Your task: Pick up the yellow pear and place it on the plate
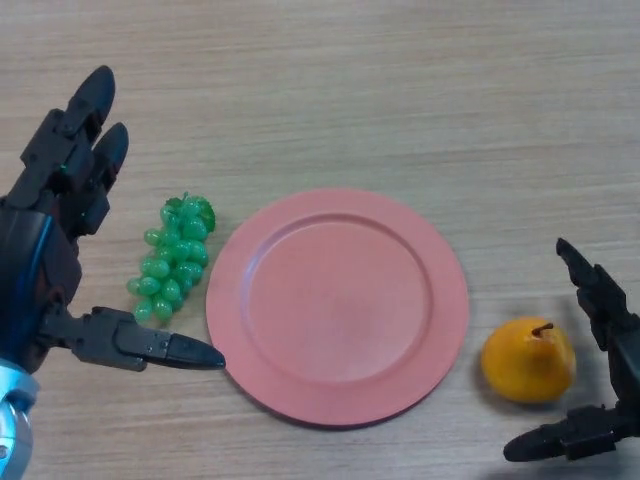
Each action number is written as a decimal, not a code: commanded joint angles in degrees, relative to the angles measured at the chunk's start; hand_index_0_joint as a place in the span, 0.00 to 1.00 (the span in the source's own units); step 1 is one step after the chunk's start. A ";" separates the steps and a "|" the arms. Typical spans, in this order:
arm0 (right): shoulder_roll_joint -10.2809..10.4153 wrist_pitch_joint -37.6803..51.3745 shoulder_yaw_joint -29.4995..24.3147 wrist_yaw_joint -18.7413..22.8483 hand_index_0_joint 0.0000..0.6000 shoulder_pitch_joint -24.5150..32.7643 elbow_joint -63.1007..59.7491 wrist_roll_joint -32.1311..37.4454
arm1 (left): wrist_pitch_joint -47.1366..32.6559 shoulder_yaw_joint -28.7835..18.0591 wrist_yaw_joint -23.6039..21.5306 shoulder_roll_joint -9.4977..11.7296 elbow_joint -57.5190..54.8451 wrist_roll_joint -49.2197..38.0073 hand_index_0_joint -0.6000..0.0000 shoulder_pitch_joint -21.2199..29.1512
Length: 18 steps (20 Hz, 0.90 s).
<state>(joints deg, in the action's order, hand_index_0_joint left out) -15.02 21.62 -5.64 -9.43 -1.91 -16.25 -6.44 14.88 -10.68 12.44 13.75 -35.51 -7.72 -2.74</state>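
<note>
The yellow pear (528,359) lies on the wooden table just right of the pink plate (337,304), apart from its rim. The plate holds nothing. My right hand (600,370) is at the lower right edge, open, with its fingers above-right of the pear and its thumb below-right of it, not touching it. At the left edge my left hand (62,230) is open, fingers pointing up and thumb reaching toward the plate's lower left rim.
A bunch of green grapes (173,258) lies between my left hand and the plate's left rim. The wooden table (400,90) extends beyond the plate to the far side.
</note>
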 commanded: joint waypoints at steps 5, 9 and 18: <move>-2.47 1.34 -0.98 3.18 1.00 -0.18 3.28 -7.40 | -2.74 -5.70 1.37 1.91 -6.26 -2.33 1.00 0.52; -1.71 -3.51 -1.25 2.17 1.00 -0.97 8.79 -5.64 | -3.79 -5.84 1.27 1.54 -6.10 -2.32 1.00 0.12; 2.46 -24.12 7.13 3.00 1.00 7.81 30.59 -3.29 | -4.32 -6.20 1.46 1.34 -5.53 -2.72 1.00 -0.21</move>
<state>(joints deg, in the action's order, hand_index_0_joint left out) -11.90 -8.89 3.81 -8.76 4.03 11.15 -10.43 16.06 -14.14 14.13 13.70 -37.98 -8.36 -4.29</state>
